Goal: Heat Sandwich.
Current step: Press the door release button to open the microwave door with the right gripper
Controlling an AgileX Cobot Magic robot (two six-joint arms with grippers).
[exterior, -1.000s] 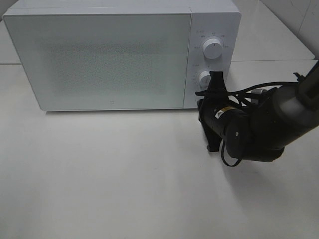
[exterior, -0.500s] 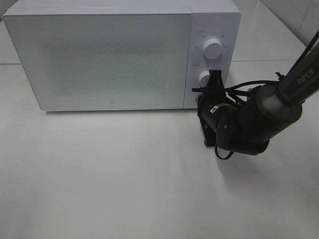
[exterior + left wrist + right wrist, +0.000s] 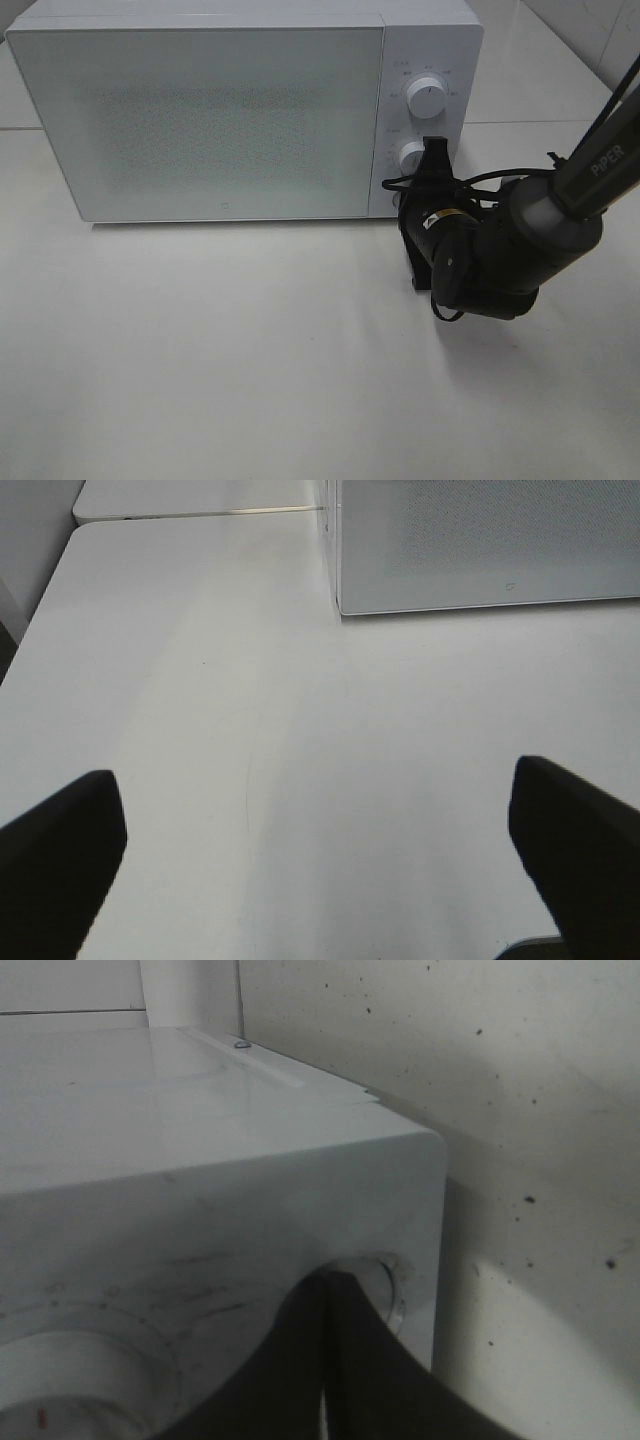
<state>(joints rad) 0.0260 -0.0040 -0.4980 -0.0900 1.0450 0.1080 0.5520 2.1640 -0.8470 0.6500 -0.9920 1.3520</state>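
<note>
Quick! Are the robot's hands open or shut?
Left gripper: open, empty.
Right gripper: shut, empty, tips at lower knob of microwave.

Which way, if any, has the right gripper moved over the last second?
Yes, slightly: the right gripper crept up the view toward the microwave, tip still beside its lower knob.

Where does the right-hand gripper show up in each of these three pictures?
Exterior high: the right gripper, shut, at the microwave's lower dial.
Left wrist: not in it.
Right wrist: the gripper close up, dark tips together at that dial.
Shared landmark: the white microwave.
</note>
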